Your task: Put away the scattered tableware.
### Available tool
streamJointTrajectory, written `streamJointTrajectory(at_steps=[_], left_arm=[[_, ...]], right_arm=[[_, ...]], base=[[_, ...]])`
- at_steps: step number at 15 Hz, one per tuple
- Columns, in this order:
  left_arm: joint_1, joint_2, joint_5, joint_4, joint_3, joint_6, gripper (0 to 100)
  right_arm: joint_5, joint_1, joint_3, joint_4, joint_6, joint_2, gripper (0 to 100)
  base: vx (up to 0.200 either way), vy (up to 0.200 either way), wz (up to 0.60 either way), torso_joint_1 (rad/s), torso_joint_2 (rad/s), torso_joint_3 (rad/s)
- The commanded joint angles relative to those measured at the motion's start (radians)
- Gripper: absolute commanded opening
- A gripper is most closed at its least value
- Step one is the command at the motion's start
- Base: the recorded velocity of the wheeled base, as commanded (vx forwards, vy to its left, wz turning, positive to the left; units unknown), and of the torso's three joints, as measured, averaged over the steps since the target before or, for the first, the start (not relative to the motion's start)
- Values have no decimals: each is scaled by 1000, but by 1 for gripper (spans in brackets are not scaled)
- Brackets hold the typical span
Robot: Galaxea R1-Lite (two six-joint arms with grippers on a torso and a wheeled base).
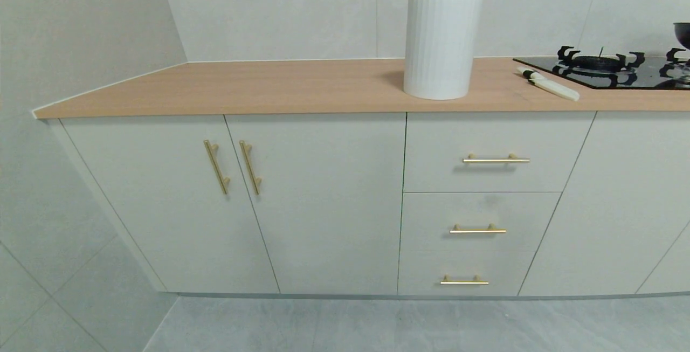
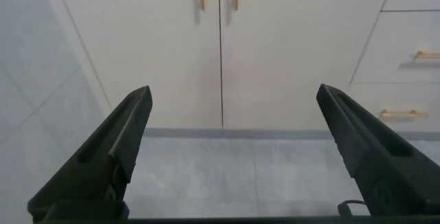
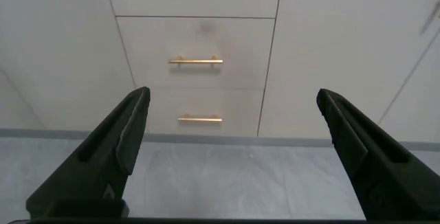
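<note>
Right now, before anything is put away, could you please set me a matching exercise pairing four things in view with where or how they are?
1. ribbed white holder
2. pale utensil
3. top drawer
4. left gripper

a. shut, with a gold bar handle
b. lying flat on the counter beside the hob
c. open, facing the double doors
d. standing upright on the counter

Pairs: 1-d, 2-b, 3-a, 4-c

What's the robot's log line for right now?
left gripper: open, empty, facing cabinet doors | right gripper: open, empty, facing drawers | white knife: on countertop beside stove
</note>
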Motion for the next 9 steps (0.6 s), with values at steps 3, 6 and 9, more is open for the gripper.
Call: streamJointTrajectory(at_steps=[3,6,9], left_arm=[[0,1,0,-1,0,0,100],[0,1,0,-1,0,-2,100],[0,1,0,-1,0,-2,100]], right_arm=[[-1,1,0,0,1,3,100],[1,1,0,0,1,2,100],[1,0,0,0,1,3,100]], base=[[200,0,0,2,5,4],[200,0,0,-1,1,5],[200,0,0,2,5,2]])
